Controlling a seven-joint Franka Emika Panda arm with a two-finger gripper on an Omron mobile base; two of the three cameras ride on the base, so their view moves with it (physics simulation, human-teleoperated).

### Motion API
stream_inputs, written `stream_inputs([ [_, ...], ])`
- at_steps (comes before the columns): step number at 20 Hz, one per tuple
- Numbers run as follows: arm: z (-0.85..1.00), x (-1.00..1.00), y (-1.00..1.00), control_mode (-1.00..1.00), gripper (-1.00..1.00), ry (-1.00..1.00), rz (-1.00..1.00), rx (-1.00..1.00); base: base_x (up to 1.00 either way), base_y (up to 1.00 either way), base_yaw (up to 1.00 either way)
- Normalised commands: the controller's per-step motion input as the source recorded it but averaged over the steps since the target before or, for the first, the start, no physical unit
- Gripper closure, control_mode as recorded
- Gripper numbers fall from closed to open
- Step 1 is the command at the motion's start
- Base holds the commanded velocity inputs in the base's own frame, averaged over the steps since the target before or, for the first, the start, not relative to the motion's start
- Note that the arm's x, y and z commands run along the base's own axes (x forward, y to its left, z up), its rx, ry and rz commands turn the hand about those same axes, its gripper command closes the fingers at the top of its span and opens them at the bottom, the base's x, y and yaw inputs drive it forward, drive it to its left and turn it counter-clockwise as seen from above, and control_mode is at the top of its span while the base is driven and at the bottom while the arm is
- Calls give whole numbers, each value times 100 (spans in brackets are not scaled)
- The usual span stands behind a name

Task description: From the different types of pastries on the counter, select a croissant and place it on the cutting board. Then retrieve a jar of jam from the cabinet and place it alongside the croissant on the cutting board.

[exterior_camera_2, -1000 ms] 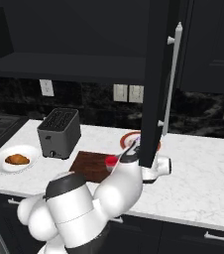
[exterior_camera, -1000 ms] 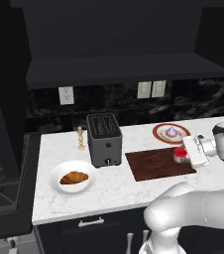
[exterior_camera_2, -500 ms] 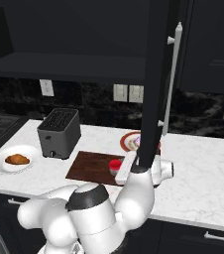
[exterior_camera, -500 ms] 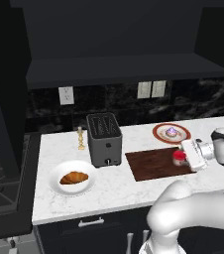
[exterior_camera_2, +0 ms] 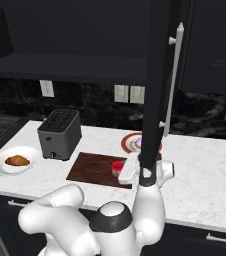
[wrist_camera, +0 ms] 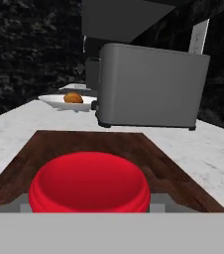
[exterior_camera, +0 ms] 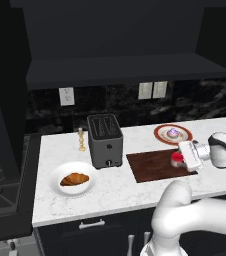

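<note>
White marble-look counter (exterior_camera: 115,192) carrying dark reddish-brown rectangular wooden cutting board (exterior_camera: 152,166); two-finger gripper (exterior_camera: 179,158) closing around small red-lidded jam jar (exterior_camera: 177,158), holding it at board's right end; golden-brown crescent croissant (exterior_camera: 75,179) sitting on round white plate (exterior_camera: 58,186), left of grey toaster (exterior_camera: 105,140)

Both base views look forward and down from behind the arm — left and right — sharing the counter (exterior_camera: 120,192), the toaster (exterior_camera: 105,140) and the cutting board (exterior_camera_2: 97,167); the hand view sits low and close, facing that toaster (wrist_camera: 151,87) at 12 o'clock
</note>
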Motion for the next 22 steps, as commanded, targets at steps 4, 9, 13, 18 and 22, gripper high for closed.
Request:
stream_inputs([
  [4,-49,19,-9,-100,100,0,1,0,0,0,0],
  [9,-63,1,-8,-100,-100,-1,2,0,0,0,0],
  [13,-47,0,0,-100,-100,0,0,0,0,0,0],
  [18,-18,3,0,-100,-100,1,0,0,0,0,0],
  [22,15,11,-6,-100,-100,11,2,7,0,0,0],
])
